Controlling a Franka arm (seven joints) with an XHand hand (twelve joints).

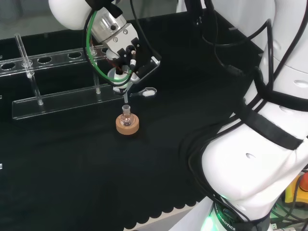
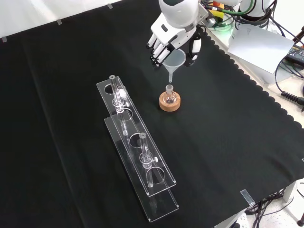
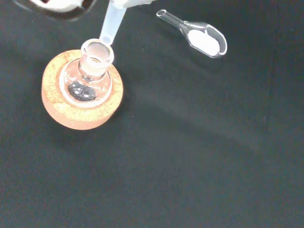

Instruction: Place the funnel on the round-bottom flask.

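Apparently the wrist and head views reveal a glass scoop point(image 3: 202, 36) beside the flask point(image 3: 89, 76).

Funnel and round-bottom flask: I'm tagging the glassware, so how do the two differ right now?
The funnel hangs in the air, held by the hand; the round-bottom flask sits on a cork ring on the cloth. The funnel is wide at its top and narrows to a stem; the flask is round-bodied with a short neck. The funnel looks milky, the flask clear. Both stand upright.
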